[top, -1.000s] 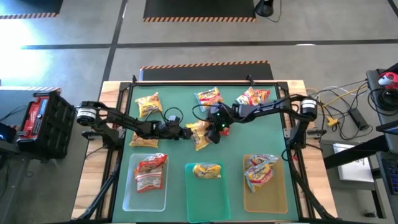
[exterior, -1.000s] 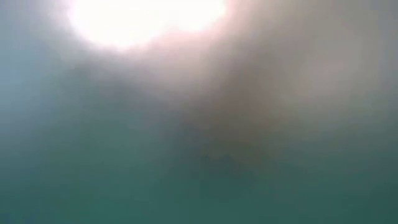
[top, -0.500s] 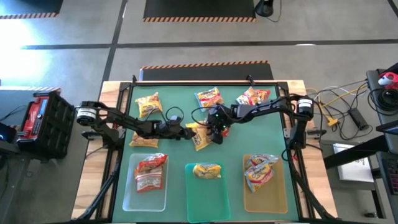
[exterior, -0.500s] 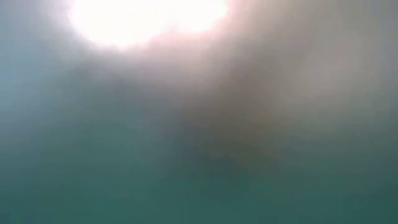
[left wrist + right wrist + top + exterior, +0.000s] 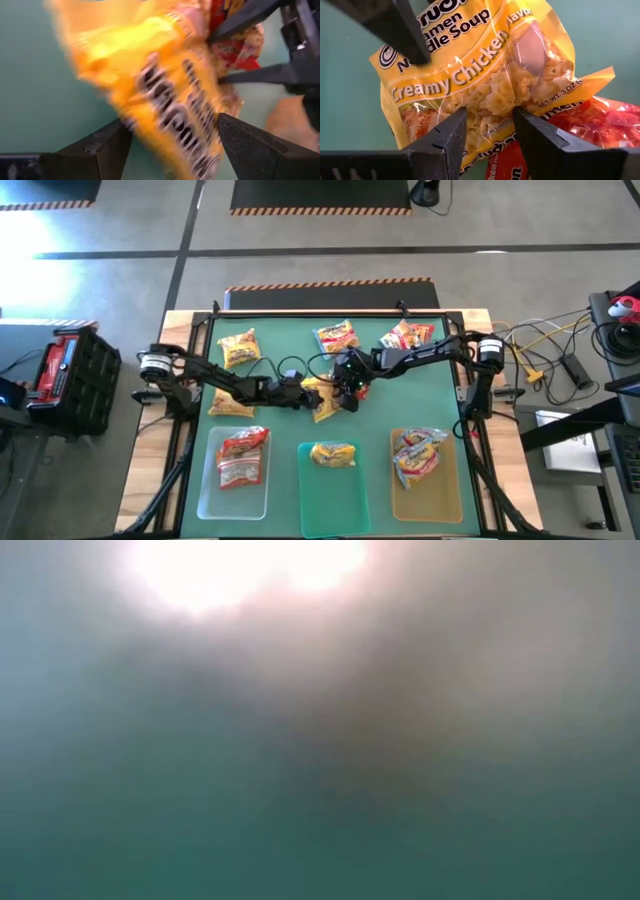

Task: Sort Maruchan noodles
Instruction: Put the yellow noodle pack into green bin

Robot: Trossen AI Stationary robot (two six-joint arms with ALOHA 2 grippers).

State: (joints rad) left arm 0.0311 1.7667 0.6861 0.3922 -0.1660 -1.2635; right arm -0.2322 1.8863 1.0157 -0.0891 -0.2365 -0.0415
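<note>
Near the middle of the green table (image 5: 290, 340), both dark arms meet over one crinkly yellow plastic noodle packet (image 5: 322, 397). The left gripper (image 5: 303, 391) reaches in from the left side, and its two dark fingers (image 5: 102, 147) stand wide open with the yellow packet (image 5: 165, 95) lying between them. The right gripper (image 5: 348, 388) comes in from the right side. Its fingers (image 5: 445, 137) press on the lower edge of the same yellow packet (image 5: 470, 80), which reads Creamy Chicken, and they look closed on it. A shiny red noodle packet (image 5: 590, 125) lies partly under the yellow one, and a bit of it peeks out by the right gripper (image 5: 487, 132). Four more packets lie at the far side of the table: a yellow one (image 5: 238, 348) on the left, a yellow-orange one with a red label (image 5: 336, 336) in the middle, and two overlapping red and yellow ones (image 5: 407, 335) on the right. At the near side stand three long trays in a row. The clear tray (image 5: 208, 492) holds red packets (image 5: 243, 457). The teal tray (image 5: 312, 505) holds one yellow packet (image 5: 333, 454). The amber tray (image 5: 452, 502) holds a small pile of yellow-orange packets (image 5: 418, 454). The low camera shows only a blur of light and green.
</note>
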